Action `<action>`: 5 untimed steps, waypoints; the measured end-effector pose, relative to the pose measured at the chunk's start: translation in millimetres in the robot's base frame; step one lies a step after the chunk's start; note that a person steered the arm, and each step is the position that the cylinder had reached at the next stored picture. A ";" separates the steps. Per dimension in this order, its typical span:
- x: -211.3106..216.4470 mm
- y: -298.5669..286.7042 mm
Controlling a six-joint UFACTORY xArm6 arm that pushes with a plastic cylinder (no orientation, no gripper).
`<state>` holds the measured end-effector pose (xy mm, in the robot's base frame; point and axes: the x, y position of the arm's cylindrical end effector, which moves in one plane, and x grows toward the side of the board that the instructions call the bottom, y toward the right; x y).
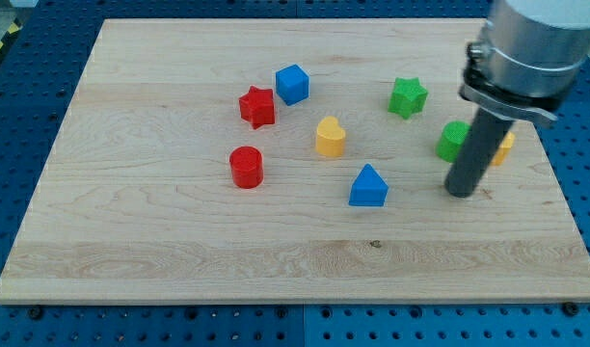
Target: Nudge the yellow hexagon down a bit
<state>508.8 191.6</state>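
Observation:
The yellow hexagon (506, 148) lies near the board's right edge, and only a sliver of it shows to the right of my rod. My tip (461, 193) rests on the board just below and to the left of it. A green block (452, 141) sits right beside the rod on its left, partly hidden by it. I cannot tell whether the rod touches either block.
On the wooden board (131, 222) also lie a green star (408, 97), a blue cube (292, 84), a red star (257, 106), a yellow heart (330, 137), a red cylinder (246, 167) and a blue triangular block (368, 186). The board's right edge is close to the hexagon.

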 end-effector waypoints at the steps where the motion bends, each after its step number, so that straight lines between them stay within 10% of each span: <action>1: 5.8 45.1; 5: -119.8 98.8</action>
